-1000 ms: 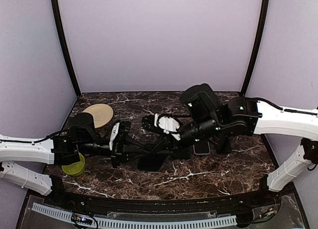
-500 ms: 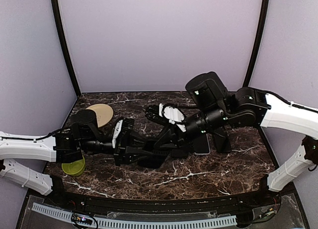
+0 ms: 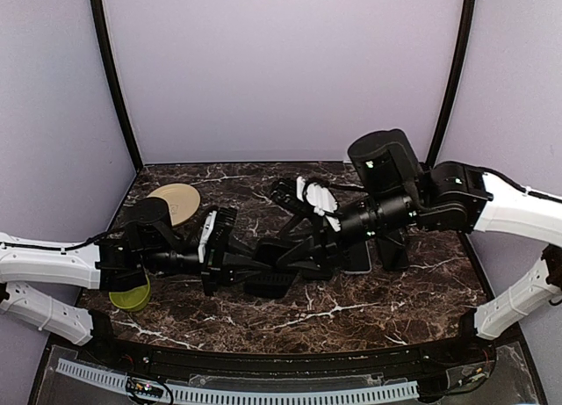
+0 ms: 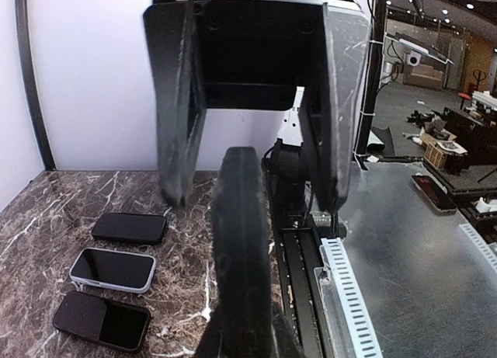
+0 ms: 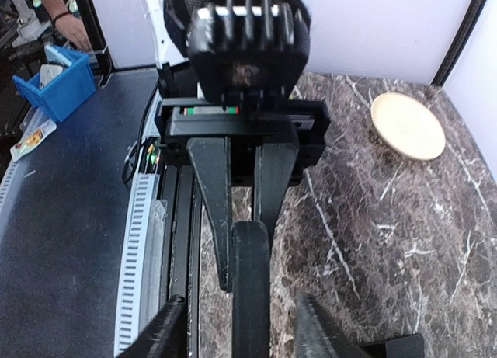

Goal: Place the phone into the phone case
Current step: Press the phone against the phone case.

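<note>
Top looks down; wrist cameras face each other.

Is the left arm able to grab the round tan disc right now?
Probably not yet: the tan disc lies free nearby, but the left pincer is shut on a black slab.

No text, label, brand or number can be read in any view.

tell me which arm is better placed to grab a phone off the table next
Probably right. The right fingers stand open and free, and the phones lie on its side. The left fingers are shut on the black slab.
</note>
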{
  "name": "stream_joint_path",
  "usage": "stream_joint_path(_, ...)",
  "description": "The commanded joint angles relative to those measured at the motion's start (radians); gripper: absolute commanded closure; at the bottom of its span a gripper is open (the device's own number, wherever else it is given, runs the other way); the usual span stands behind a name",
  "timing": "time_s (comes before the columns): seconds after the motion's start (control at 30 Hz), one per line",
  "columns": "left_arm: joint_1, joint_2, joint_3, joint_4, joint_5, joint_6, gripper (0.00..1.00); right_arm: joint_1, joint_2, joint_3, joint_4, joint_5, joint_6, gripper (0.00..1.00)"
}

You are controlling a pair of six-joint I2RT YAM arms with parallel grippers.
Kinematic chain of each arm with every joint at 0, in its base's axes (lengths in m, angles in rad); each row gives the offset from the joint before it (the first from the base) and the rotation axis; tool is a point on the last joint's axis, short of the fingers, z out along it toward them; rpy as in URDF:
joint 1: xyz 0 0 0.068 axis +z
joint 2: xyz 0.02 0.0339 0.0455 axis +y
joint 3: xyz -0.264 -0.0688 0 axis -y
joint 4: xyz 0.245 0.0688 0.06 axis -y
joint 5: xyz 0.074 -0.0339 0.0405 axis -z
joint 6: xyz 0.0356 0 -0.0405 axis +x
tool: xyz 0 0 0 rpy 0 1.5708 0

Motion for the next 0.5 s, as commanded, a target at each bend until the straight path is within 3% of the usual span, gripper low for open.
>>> stream_joint_path(0.0, -0.002, -0.071, -0.063, 0.232, -0.038, -0.148, 1.0, -0.023, -0.132, -0.171, 0.31, -0.005, 0.104, 0.44)
stream_joint_path(0.1, -0.001, -0.088, -0.115, 0.356, -0.033, -0.205, 1.0, -0.04, -0.172, -0.308, 0.513, -0.076, 0.192, 0.44)
stream_joint_path(0.3, 0.001, -0.084, -0.144, 0.446, -0.033, -0.27, 1.0, -0.044, -0.142, -0.388, 0.698, -0.172, 0.308, 0.6)
stream_joint_path(0.47, 0.001, -0.082, -0.15, 0.465, -0.014, -0.283, 1.0, -0.044, -0.12, -0.395, 0.74, -0.189, 0.337, 0.88)
